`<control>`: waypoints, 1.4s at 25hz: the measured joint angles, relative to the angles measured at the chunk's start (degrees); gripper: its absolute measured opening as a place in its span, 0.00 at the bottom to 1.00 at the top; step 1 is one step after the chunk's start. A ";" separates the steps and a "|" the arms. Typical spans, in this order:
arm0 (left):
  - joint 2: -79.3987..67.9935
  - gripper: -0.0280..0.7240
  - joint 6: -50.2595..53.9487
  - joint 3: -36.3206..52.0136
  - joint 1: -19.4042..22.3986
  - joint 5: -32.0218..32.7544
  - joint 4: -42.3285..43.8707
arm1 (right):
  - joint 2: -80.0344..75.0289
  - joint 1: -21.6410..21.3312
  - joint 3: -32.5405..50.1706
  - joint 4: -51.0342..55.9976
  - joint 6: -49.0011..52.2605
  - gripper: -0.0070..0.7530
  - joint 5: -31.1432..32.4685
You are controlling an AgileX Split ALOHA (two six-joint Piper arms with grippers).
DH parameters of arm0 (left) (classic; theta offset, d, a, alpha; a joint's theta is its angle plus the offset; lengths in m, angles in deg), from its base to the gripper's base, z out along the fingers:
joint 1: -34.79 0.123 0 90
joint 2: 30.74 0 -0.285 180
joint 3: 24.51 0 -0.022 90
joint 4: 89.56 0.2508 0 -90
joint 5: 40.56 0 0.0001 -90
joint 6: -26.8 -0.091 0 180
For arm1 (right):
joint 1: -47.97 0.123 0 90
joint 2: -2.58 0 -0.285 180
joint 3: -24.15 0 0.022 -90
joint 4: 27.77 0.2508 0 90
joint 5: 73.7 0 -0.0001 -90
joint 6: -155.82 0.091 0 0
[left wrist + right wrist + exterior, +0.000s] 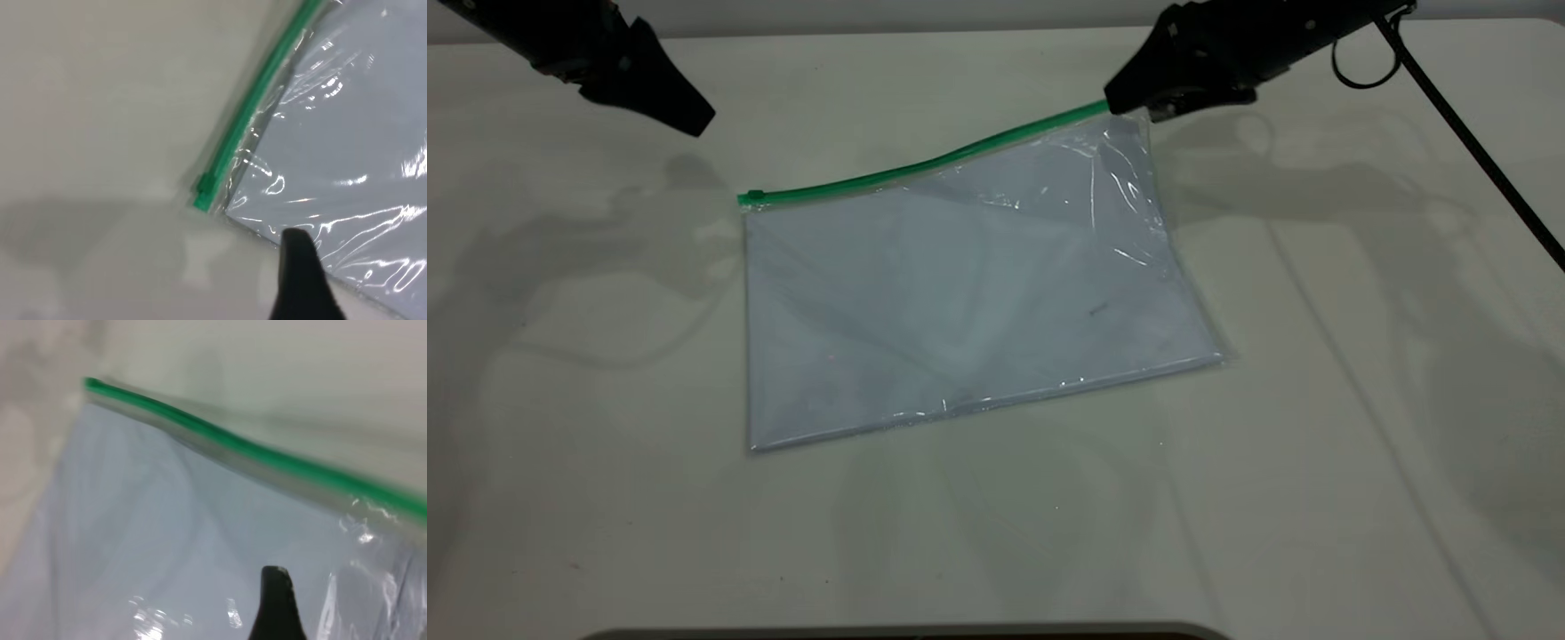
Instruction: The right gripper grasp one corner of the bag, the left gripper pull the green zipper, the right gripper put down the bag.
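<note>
The bag (960,293) is a clear pouch with white paper inside and lies flat on the table, except for its far right corner. My right gripper (1131,100) is open at that corner, which is a little above the table. The green zipper (925,164) runs along the far edge and rises toward that gripper. Its slider tab (752,197) sits at the left end. My left gripper (696,123) hovers open beyond and left of the slider, apart from it. In the left wrist view the slider (203,193) lies past my fingertip (295,237). The right wrist view shows the zipper (267,457) above the bag (167,540).
The white table (1316,444) spreads around the bag. The right arm's black cable (1476,151) trails down along the right side. A dark edge (907,633) shows at the table's near side.
</note>
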 joint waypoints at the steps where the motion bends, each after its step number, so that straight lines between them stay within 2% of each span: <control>1: 0.42 0.75 2.88 -0.47 0.00 0.00 0.58 | 0.43 -0.04 -0.64 -3.00 2.25 0.82 -0.41; 4: 3.40 0.77 12.54 -3.09 0.00 0.45 5.55 | 3.03 -0.37 -3.65 -13.14 12.18 0.79 -0.01; 7: 7.55 0.78 22.07 -6.01 0.00 2.39 11.24 | 6.97 -0.88 -7.88 -25.77 22.44 0.76 2.96; 11: 13.93 0.78 33.19 -8.58 0.00 5.24 18.43 | 12.57 -1.13 -14.08 -41.93 33.76 0.76 10.76; 13: 16.73 0.78 36.72 -9.01 0.00 5.97 21.00 | 15.30 -1.17 -16.87 -46.26 36.50 0.76 16.26; 17: 23.27 0.78 43.15 -9.08 0.00 6.85 24.58 | 19.88 -1.17 -19.83 -48.74 38.83 0.76 23.58; 28: 37.61 0.78 58.06 -9.08 0.00 19.26 38.14 | 30.03 -1.12 -19.32 -49.44 46.59 0.76 24.75; 35: 44.22 0.78 65.69 -9.08 0.00 26.80 45.00 | 45.77 -1.12 -9.15 -49.21 47.59 0.76 24.75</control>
